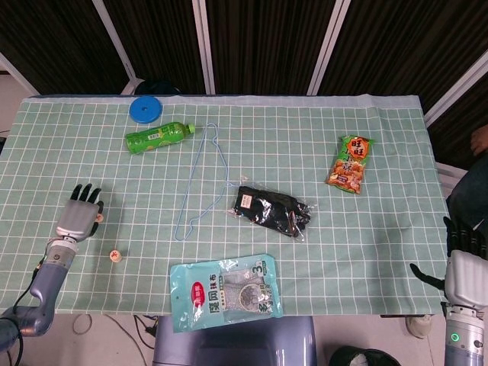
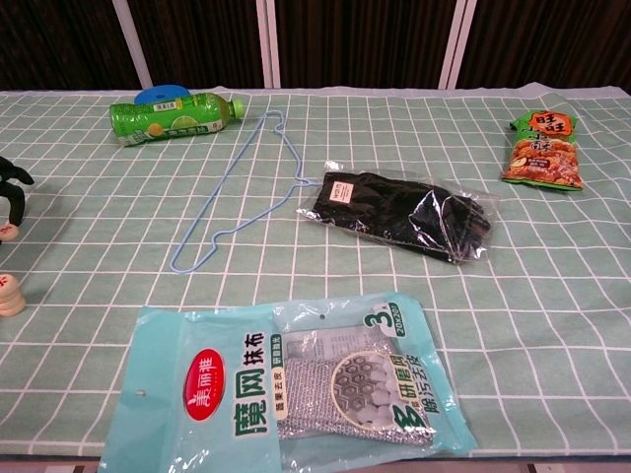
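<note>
A bottle [image 1: 157, 136], hanger [image 1: 200, 183], gloves [image 1: 271, 210] and cloth pack [image 1: 225, 292] lie well right of the left hand [image 1: 78, 216]. That hand rests on the tablecloth [image 1: 381, 152], fingers spread, with a small wooden piece [image 1: 115, 255] held between thumb and index finger. The right hand [image 1: 463, 268] hangs off the table's edge, its fingers' state unclear.

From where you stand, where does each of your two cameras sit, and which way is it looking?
Head view: high above the near edge, looking steeply down on the whole table; left hand and right hand show.
Chest view: low at the near edge, looking across the table; only dark fingertips of the left hand show at its left edge.
Both share the green bottle, blue hanger, black gloves pack, snack bag and cloth pack.
</note>
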You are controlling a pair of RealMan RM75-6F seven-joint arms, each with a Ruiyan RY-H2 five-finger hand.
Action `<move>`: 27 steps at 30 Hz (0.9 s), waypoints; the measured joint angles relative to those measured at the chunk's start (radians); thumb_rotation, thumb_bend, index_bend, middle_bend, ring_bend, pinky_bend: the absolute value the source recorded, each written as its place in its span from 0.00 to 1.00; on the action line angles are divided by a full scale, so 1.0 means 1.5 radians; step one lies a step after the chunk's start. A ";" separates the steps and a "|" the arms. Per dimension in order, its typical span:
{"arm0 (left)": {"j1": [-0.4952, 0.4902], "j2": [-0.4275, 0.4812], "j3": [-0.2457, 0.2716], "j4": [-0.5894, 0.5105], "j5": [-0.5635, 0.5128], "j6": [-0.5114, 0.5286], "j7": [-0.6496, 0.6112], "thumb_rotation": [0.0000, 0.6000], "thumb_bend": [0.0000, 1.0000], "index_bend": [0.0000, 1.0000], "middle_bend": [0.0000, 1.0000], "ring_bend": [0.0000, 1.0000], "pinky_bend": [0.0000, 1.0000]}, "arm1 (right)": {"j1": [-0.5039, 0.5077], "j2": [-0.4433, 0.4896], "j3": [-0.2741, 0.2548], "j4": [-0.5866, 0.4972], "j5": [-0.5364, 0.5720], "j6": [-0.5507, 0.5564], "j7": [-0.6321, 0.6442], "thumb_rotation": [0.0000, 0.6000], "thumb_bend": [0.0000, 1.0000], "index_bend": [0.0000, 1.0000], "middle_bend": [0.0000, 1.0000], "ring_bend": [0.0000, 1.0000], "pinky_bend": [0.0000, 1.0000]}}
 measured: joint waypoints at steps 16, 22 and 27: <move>0.013 0.043 0.008 -0.076 0.045 0.064 -0.019 1.00 0.35 0.48 0.13 0.00 0.07 | 0.000 0.000 -0.001 -0.001 -0.001 0.001 -0.002 1.00 0.20 0.07 0.05 0.03 0.00; 0.032 0.090 0.030 -0.155 0.091 0.113 -0.017 1.00 0.35 0.48 0.13 0.00 0.07 | 0.000 0.000 -0.001 -0.001 -0.002 0.002 -0.002 1.00 0.20 0.07 0.05 0.03 0.00; 0.048 0.128 0.051 -0.218 0.126 0.146 -0.009 1.00 0.35 0.48 0.13 0.00 0.07 | 0.000 0.001 -0.001 -0.002 -0.002 0.002 -0.002 1.00 0.21 0.07 0.05 0.03 0.00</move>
